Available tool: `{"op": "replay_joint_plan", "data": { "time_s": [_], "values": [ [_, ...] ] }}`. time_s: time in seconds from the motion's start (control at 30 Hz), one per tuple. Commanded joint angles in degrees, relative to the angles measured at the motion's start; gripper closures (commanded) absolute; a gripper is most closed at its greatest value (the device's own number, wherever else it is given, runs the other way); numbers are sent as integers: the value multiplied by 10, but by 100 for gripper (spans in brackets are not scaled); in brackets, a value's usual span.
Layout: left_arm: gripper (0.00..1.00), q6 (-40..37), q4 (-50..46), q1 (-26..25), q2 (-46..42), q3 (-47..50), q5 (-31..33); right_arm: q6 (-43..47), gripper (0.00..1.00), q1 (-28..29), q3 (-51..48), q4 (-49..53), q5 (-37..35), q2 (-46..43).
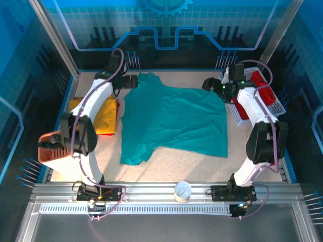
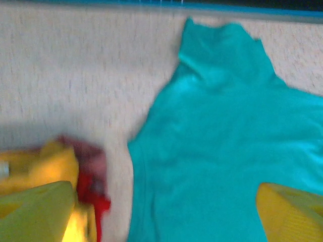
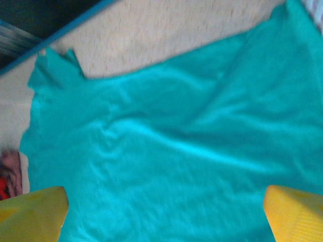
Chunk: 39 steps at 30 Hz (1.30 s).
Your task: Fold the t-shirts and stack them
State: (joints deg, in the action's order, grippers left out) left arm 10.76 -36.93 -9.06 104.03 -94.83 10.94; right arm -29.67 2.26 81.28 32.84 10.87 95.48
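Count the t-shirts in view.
3 for sure: teal t-shirt spread mid-table; yellow t-shirt at the left edge; red t-shirt peeking out beside it. A red item in the basket may be a fourth, and more could hide there.

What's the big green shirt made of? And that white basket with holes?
The teal t-shirt looks like soft, matte knit cloth: it lies limp and flat with gentle wrinkles, no shine. The white basket is probably hard plastic: it keeps a stiff boxy shape with a grid of holes.
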Motion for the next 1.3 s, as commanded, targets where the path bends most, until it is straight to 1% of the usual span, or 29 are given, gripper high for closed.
{"op": "replay_joint_plan", "data": {
  "time_s": [0.0, 0.1, 0.17, 0.2, 0.23, 0.3, 0.37, 0.47, 0.53, 0.63, 0.7, 0.73, 0.8, 0.9, 1.07, 1.17, 1.2, 1.27],
  "values": [
    [10, 79, -28, -1, -103, 110, -46, 12, 0, 11, -73, 29, -18, -83],
    [12, 93, -65, -1, -163, 188, -79, 5, 0, 9, -154, 27, 9, -149],
    [15, 109, -92, -5, -201, 239, -108, 16, 0, 10, -199, 43, 10, -200],
    [16, 120, -92, -9, -224, 263, -117, 27, 0, 11, -216, 51, 17, -222],
    [17, 131, -91, -17, -251, 298, -126, 34, 0, 12, -233, 67, 9, -246],
    [17, 157, -100, -32, -301, 351, -126, 37, 0, 12, -258, 99, -23, -283],
    [17, 183, -120, -40, -335, 388, -134, 39, 0, 11, -280, 119, -38, -306],
    [17, 214, -138, -60, -377, 433, -126, 16, 0, 11, -334, 121, -33, -322],
    [17, 235, -148, -77, -397, 462, -123, -9, 4, 9, -379, 109, -25, -333],
    [17, 266, -161, -101, -415, 503, -126, -41, 9, 8, -430, 99, -40, -355],
    [18, 289, -167, -137, -424, 512, -104, -46, 12, -2, -445, 107, -61, -364],
    [19, 300, -168, -152, -424, 514, -103, -50, 14, -11, -447, 118, -76, -367],
    [21, 319, -159, -156, -422, 526, -114, -54, 18, -27, -452, 127, -83, -373],
    [23, 339, -138, -158, -411, 553, -121, -75, 22, -38, -464, 123, -84, -381],
    [24, 367, -119, -163, -420, 589, -115, -84, 24, -55, -483, 122, -101, -386],
    [30, 373, -103, -164, -419, 605, -121, -95, 27, -71, -492, 121, -109, -391],
    [35, 373, -94, -164, -414, 612, -125, -98, 29, -75, -497, 118, -111, -393],
    [40, 373, -74, -164, -400, 624, -133, -102, 32, -84, -507, 107, -112, -395]
  ]
}}
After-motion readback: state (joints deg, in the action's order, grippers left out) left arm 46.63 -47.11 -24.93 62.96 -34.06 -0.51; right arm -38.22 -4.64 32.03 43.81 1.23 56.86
